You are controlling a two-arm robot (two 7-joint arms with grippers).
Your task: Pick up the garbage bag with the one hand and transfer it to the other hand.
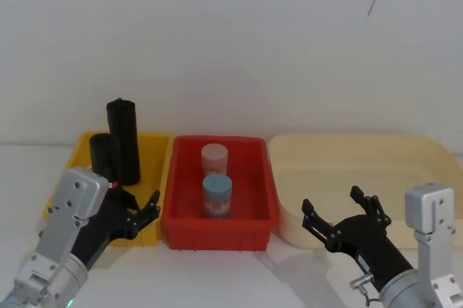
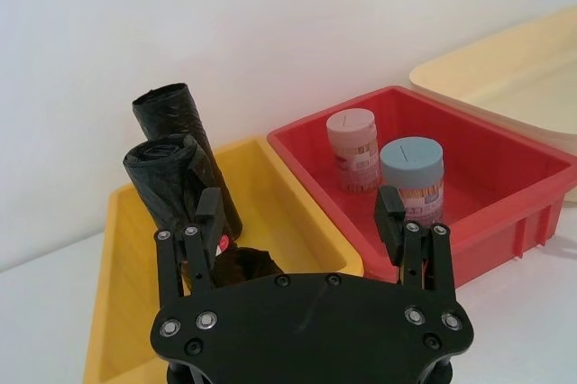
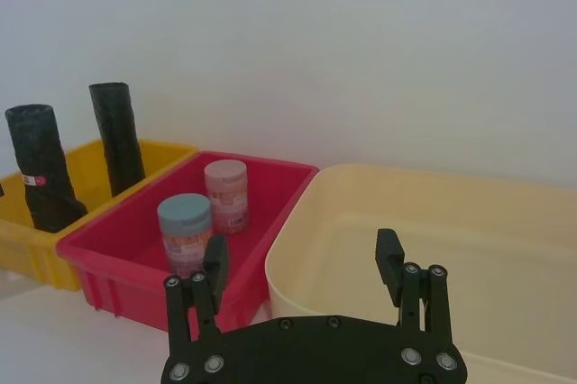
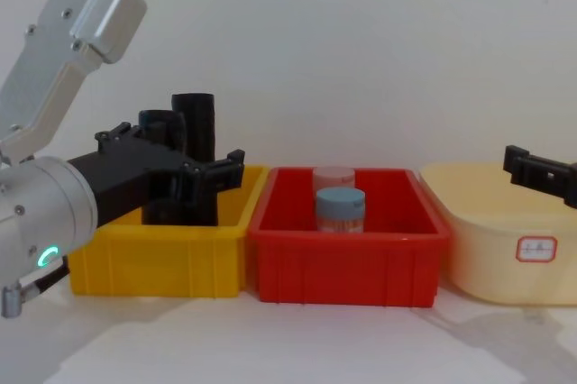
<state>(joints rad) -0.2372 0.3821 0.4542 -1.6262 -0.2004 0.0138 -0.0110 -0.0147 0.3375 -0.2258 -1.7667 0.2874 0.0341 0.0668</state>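
1. Bins stood in a row on the worktop (image 1: pixel 231 279) in the head view: a yellow bin (image 1: pixel 155 155), a red bin (image 1: pixel 217 232) and a cream tub (image 1: pixel 362 139). The garbage bag (image 1: pixel 103 155) stood upright in the yellow bin's near left part, with a second black roll (image 1: pixel 124 134) behind it. The left end effector (image 1: pixel 141 210) sat at that bin's near wall, spread and empty, with the bag just ahead. The right end effector (image 1: pixel 333 210), likewise spread and empty, hovered before the cream tub, well apart from the bag.
2. In the left wrist view the bag (image 2: pixel 171 190) rose beyond one finger (image 2: pixel 209 213) rather than between the two. Its red-and-white mark (image 2: pixel 222 245) showed beside that finger. The grasp probably called for a small sideways shift.
3. In the right wrist view the right end effector (image 3: pixel 302 258) gaped wide, holding nothing. The bag (image 3: pixel 36 168) stood far off, past the red bin's two jars (image 3: pixel 185 231).
4. In the chest view the left end effector (image 4: pixel 176 163) overlapped the bag (image 4: pixel 155 123) at its upper half. The bag's long axis ran vertical and the fingers spread sideways, so closing would cross that axis. The left arm was plainly nearer.
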